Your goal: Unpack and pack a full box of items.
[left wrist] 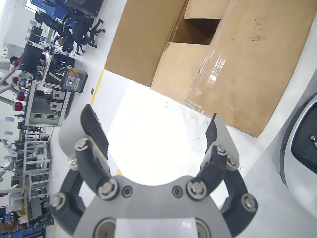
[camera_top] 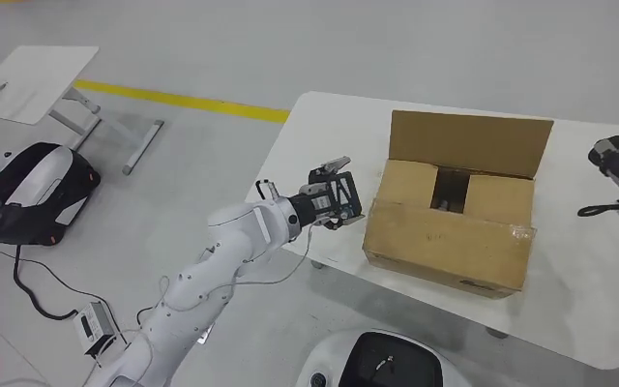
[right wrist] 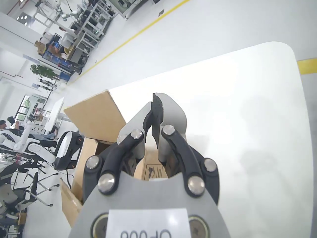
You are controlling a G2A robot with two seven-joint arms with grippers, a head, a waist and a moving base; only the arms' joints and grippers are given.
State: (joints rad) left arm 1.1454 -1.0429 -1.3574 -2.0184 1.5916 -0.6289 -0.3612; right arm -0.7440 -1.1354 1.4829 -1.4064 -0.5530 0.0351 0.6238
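Note:
A brown cardboard box (camera_top: 450, 227) stands on the white table (camera_top: 319, 135), its far flap upright and its side flaps folded in around a dark gap with something inside I cannot make out. My left gripper (camera_top: 338, 193) hovers just beside the box's near-left side, open with nothing between its fingers. From the left wrist, the box (left wrist: 223, 58) lies beyond the open left gripper (left wrist: 151, 122). My right gripper (right wrist: 152, 115) is shut on nothing, over the table beside the box (right wrist: 96, 117). A dark part of an arm (camera_top: 604, 160) shows at the table's right edge.
A small white side table (camera_top: 44, 77) stands on the floor at far left. A yellow floor line (camera_top: 184, 100) runs behind the table. Bare tabletop lies left of and behind the box. A black and white machine (camera_top: 44, 189) sits on the floor at left.

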